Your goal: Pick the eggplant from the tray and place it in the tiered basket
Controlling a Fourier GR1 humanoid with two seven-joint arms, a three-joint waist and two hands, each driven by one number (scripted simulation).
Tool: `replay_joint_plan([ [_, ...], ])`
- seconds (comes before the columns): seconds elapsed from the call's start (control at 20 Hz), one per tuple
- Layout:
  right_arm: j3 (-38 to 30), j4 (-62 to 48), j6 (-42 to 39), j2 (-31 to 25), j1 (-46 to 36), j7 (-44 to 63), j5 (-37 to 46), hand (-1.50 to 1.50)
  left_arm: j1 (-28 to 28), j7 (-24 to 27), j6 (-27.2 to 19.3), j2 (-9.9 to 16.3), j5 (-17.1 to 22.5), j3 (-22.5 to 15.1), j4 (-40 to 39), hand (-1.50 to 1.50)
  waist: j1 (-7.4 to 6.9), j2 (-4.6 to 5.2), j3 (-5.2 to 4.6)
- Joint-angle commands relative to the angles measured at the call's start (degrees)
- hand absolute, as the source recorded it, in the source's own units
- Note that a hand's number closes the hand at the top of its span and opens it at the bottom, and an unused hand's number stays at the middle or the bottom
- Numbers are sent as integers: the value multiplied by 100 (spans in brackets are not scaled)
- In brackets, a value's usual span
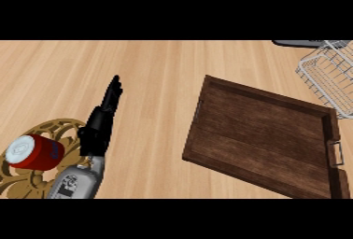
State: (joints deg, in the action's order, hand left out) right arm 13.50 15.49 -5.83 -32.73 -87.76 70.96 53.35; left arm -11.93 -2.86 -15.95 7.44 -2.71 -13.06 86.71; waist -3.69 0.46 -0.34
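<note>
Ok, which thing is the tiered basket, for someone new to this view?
Start at the dark wooden tray on the counter's right side. Just beyond its far right corner stands the tiered basket, cut off by the view's edge. It is the only open wire-mesh thing there.

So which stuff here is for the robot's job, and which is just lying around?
For the job:
- wooden tray, no eggplant showing on it
- wire basket, at the far right
- left robot hand, fingers straight

Just lying around:
- red can
- gold trivet under the can
</note>
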Motion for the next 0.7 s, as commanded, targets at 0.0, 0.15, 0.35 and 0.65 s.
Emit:
replay_joint_plan([
  [0.0,-220,-234,913,55,-344,1424,134,150,-97,-33,-55,-15,-5,82,-10,0,6,60,21],
  [0.15,-252,-349,974,30,-424,1426,227,150,-166,-60,121,132,144,238,50,0,16,67,24],
  [0.35,-240,-649,1140,-153,-357,1282,406,150,82,23,-73,-85,-115,-86,122,0,-16,87,29],
  [0.65,-241,-979,1067,-250,-315,1181,549,150,3,-62,-16,-12,-31,74,205,0,84,50,29],
])
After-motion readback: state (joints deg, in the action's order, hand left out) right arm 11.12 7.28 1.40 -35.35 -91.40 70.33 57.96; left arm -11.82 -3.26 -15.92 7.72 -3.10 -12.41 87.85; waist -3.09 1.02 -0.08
